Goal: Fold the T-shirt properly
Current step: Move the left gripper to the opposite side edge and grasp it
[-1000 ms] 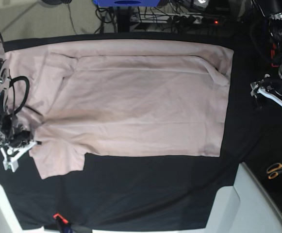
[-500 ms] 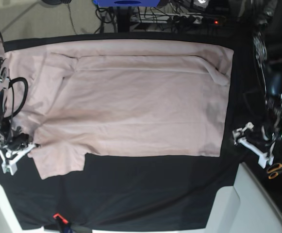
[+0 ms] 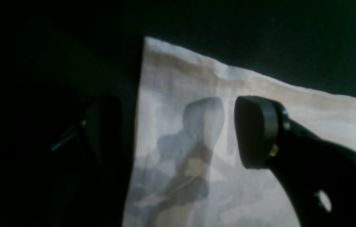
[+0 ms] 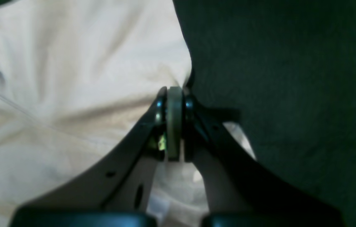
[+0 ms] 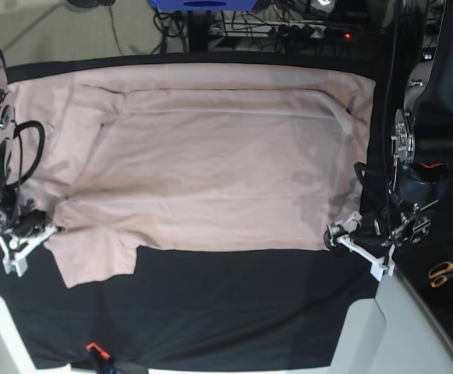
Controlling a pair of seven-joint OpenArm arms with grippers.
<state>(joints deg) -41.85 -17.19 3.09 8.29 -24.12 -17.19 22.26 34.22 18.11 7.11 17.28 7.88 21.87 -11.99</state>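
Straddling the T-shirt corner, left fingers gape; right fingers stay clenched on its edge.

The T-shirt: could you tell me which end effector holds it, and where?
The right end effector pinches the T-shirt at its sleeve-side edge; the left end effector is open, holding nothing.

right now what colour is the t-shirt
Plain pale pink T-shirt, clearest in the base view.

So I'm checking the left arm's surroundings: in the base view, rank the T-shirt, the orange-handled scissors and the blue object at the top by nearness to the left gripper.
1. T-shirt: its hem corner lies right at the left gripper.
2. Orange-handled scissors: off to the view's right edge.
3. Blue object: far, top edge of the view.
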